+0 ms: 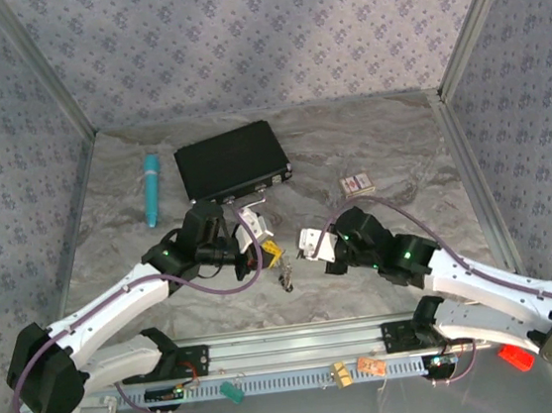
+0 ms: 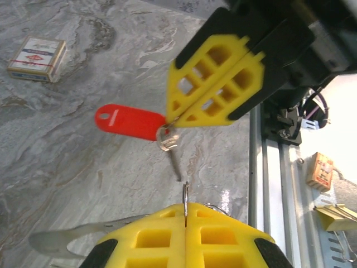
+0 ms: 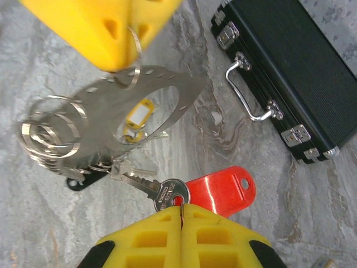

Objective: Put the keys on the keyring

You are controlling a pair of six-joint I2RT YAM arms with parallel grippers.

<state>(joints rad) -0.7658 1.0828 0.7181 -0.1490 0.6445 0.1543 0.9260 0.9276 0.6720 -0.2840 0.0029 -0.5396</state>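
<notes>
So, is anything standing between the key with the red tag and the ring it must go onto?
Nothing visible. The right end effector holds the key with its tip pointing at the ring, pinched in the left end effector; only a bare gap separates them.

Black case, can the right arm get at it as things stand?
Likely yes for reach, but not to grab: the black case lies ahead of the right gripper with bare table between. That gripper is shut on the red-tagged key, so it would have to let go first.
</notes>
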